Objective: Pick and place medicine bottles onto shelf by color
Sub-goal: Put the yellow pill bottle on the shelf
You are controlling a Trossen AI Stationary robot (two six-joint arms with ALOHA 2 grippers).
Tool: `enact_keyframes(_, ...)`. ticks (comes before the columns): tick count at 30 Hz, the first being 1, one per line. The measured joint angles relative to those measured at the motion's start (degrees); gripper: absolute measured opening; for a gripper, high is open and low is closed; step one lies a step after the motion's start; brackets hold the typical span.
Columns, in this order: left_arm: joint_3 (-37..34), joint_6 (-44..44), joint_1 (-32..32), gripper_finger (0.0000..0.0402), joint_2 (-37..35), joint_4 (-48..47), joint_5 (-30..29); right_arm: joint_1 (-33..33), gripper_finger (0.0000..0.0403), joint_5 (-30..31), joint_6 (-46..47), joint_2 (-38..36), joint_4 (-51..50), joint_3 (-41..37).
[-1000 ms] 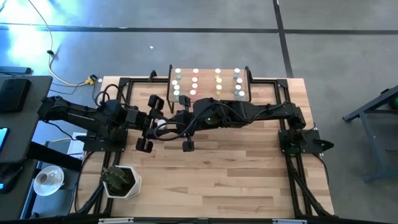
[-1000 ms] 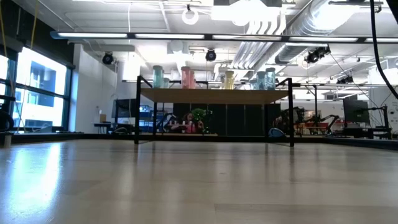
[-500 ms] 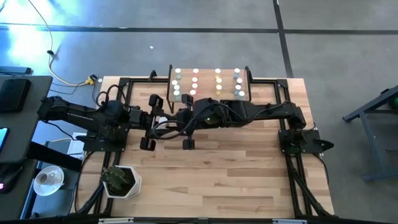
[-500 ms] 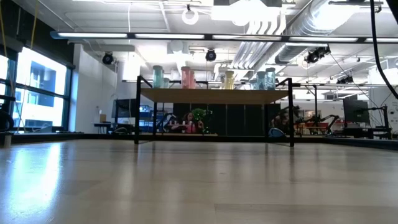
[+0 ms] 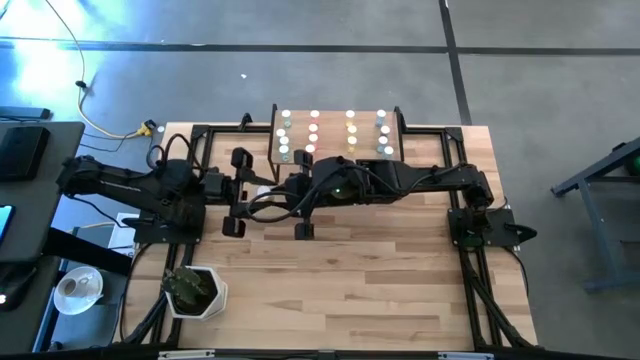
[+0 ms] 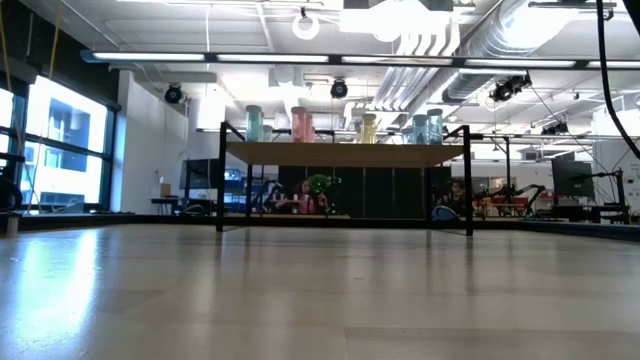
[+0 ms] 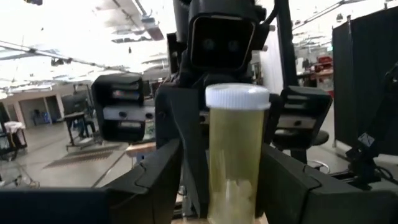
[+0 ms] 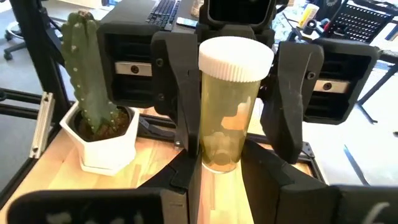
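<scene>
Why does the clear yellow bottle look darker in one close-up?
Left wrist view: the translucent yellow white-capped bottle is backlit by the bright ceiling. Right wrist view: it is lit evenly. Low view: glare from the window sheens the wooden tabletop.

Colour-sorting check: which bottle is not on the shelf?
The yellow bottle, held upright in the right gripper; the other bottles stand on the shelf.

cactus upright in white hexagonal pot, near my table corner | yellow cable on grey floor beyond table | dark desk beside me | white cup nearby
</scene>
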Motion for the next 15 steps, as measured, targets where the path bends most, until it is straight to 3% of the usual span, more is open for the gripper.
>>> enact_keyframes(15, 0.02, 1.52, 0.0, 0.0175, -1.96, -4.39, -2.09, -0.04, 0.0083, 1.05, 1.12, -0.04, -0.84, 0.04)
